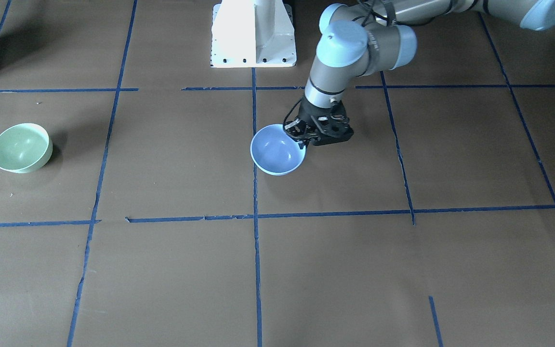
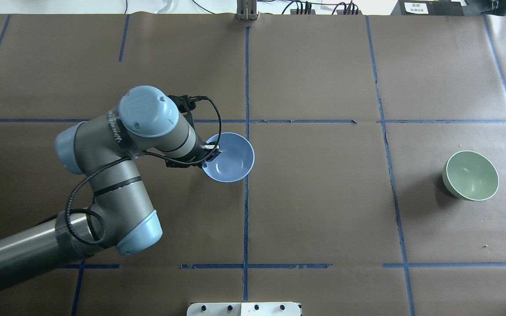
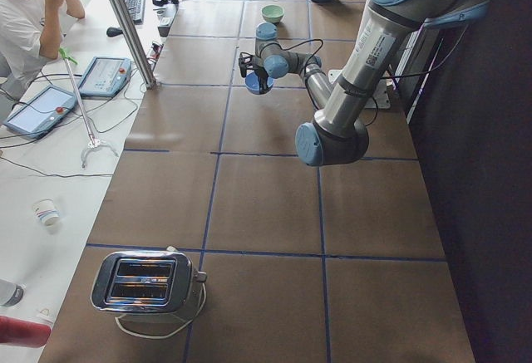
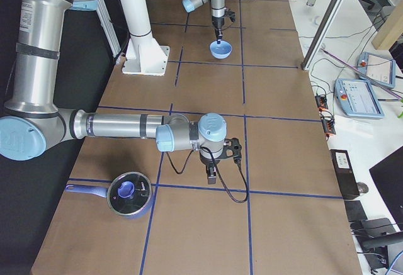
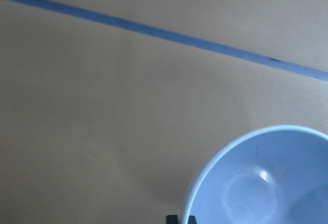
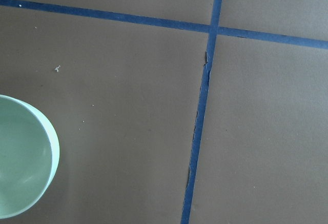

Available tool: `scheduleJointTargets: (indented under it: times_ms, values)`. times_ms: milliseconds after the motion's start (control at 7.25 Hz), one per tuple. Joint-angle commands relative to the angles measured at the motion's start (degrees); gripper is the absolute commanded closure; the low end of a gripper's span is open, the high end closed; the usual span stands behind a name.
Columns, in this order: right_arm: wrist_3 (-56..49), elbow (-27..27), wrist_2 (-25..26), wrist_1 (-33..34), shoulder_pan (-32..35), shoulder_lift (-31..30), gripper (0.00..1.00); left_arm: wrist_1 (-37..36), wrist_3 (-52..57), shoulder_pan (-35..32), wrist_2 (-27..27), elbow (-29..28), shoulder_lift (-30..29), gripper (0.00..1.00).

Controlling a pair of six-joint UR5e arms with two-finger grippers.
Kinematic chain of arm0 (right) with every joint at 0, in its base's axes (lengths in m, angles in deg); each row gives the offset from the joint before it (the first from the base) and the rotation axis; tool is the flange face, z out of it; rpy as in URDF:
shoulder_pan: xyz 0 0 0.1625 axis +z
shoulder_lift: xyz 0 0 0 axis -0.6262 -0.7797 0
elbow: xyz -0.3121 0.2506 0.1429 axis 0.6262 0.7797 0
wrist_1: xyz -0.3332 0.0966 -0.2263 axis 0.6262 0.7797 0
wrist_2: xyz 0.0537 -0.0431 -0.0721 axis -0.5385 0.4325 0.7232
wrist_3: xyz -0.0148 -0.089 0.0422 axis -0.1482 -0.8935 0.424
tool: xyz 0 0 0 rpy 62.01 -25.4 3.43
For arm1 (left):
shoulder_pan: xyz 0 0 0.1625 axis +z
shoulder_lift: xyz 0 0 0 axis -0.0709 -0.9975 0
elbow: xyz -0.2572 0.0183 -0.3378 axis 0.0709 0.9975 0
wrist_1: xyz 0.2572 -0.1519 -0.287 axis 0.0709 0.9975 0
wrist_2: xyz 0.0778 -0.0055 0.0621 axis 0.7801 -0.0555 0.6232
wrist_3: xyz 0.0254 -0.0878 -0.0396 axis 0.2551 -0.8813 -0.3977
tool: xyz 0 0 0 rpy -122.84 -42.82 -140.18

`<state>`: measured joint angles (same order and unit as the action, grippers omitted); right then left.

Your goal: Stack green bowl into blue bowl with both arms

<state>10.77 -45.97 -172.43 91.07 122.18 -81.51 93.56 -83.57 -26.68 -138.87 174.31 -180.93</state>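
The blue bowl [image 1: 277, 153] is near the table's middle, by a blue tape line, and shows in the overhead view [image 2: 232, 161] too. My left gripper [image 1: 305, 140] is shut on its rim on the robot's left side [image 2: 214, 152]. The left wrist view shows the bowl [image 5: 261, 183] with the fingertips together at the rim. The bowl is lifted off the table. The green bowl [image 1: 21, 147] stands alone far to the robot's right [image 2: 470, 175] and at the edge of the right wrist view [image 6: 20, 157]. My right gripper [image 4: 212, 177] points down; whether it is open or shut I cannot tell.
The white pedestal base [image 1: 253, 33] stands at the robot's side of the table. A lidded pot [image 4: 129, 194] sits at the right end, a toaster [image 3: 145, 280] at the left end. Blue tape lines [image 2: 246, 197] grid the brown table. An operator [image 3: 25, 14] sits beside it.
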Motion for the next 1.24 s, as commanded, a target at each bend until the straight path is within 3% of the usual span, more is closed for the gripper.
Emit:
scheduleJointTargets:
  times_ms: [0,138,276,414,552,690,966,1103]
  values:
    - [0.0,-0.03,-0.09,0.07,0.0,0.0,0.0,-0.07,-0.66,1.91,1.17,-3.19,-2.76,0.99]
    - [0.0,0.06,-0.09,0.07,0.0,0.0,0.0,-0.07,-0.66,2.27,1.17,-3.63,-2.84,0.96]
    - [0.08,-0.03,-0.09,0.07,0.0,0.0,0.0,-0.07,-0.57,2.44,1.17,-3.63,-2.84,0.84]
    - [0.17,-0.12,-0.26,0.07,0.0,0.35,0.0,-0.07,0.22,2.44,1.17,-3.55,-2.76,0.1]
    - [0.78,-0.03,-0.18,-0.02,0.0,2.26,0.0,-0.94,3.36,2.1,1.17,-2.5,-2.49,0.0]
    - [1.13,-0.38,-0.44,-0.02,0.0,2.63,0.0,-1.12,7.82,0.35,0.65,-1.36,-0.75,0.0]
    - [4.98,-1.08,-0.26,-0.11,-1.04,3.94,0.0,-3.04,23.87,-10.24,-11.07,5.39,9.32,0.0]
    - [9.88,-2.3,-0.18,-0.11,-3.75,4.91,0.0,-4.45,32.65,-15.43,-12.61,8.2,13.81,0.0]
